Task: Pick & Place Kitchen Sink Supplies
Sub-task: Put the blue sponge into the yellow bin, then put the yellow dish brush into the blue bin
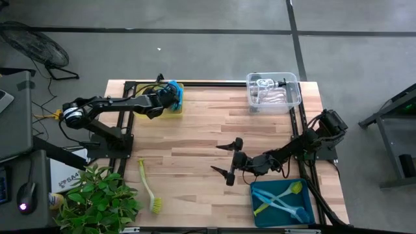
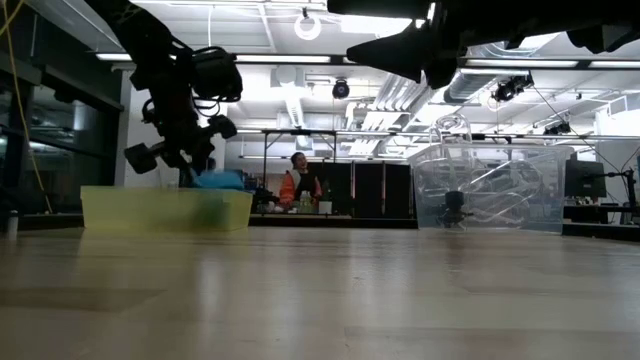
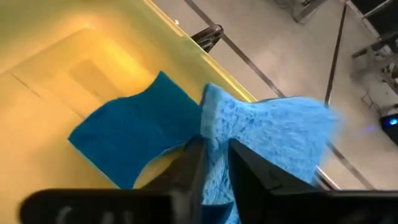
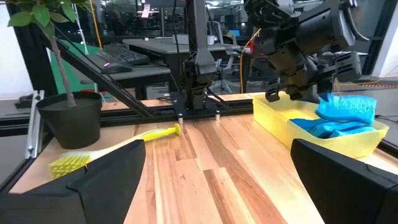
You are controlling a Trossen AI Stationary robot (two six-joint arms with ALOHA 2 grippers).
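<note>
- From above, the left gripper (image 1: 170,95) hangs over the yellow bin (image 1: 174,107) at the table's far edge, pinching a blue sponge (image 1: 174,90). The right gripper (image 1: 229,160) waits mid-table with its fingers spread wide and nothing in them. A yellow-green brush (image 1: 149,187) lies near the plant (image 1: 97,201), long axis running roughly front to back, bristle head toward the near edge. More brushes sit in the teal bin (image 1: 257,211), bottles in the clear bin (image 1: 292,101).
- At table level, the left arm hovers just above the bin's rim with the sponge right at it — not yet dropped in.
- The left wrist camera shows the fingers nearly closed on one end of the held sponge, which sticks out away from the jaws over the bin wall. Another sponge (image 3: 130,134) lies flat inside.
- From the right wrist, the sponge dangles over the bin's far end. I'd worry it falls outside if released now, since part of it overhangs the wall.
</note>
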